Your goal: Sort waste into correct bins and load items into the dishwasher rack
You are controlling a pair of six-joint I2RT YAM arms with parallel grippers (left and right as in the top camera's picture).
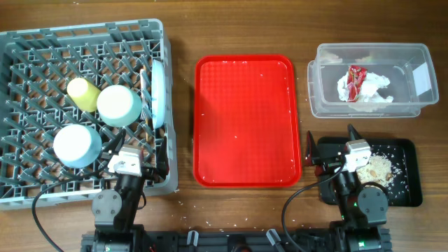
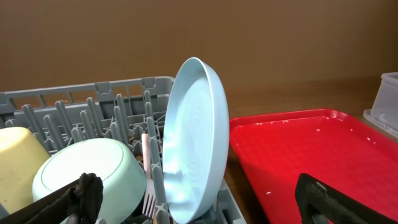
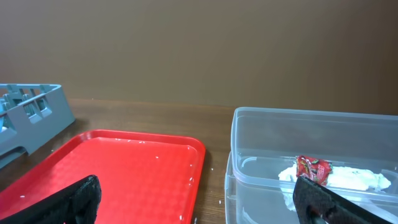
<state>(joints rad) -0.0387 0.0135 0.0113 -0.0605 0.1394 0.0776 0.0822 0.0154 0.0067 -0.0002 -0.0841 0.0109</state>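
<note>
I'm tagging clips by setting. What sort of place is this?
Probably a staged test bench for dish clearing, not a real kitchen: a wooden table holds a loaded grey dishwasher rack, a red tray and a clear tub, against a plain brown wall.

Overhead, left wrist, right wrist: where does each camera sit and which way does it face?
Overhead: above the table, looking straight down on dishwasher rack, red tray, clear tub, black tray; left end effector and right end effector at the bottom.
Left wrist: low over the rack, facing forward across the table; pale blue plate on edge, mint bowl; own fingers at bottom.
Right wrist: low, near the tub, facing forward; wrapper and tissue inside; own fingers at bottom.
Shared: both wrist views show the red tray.
</note>
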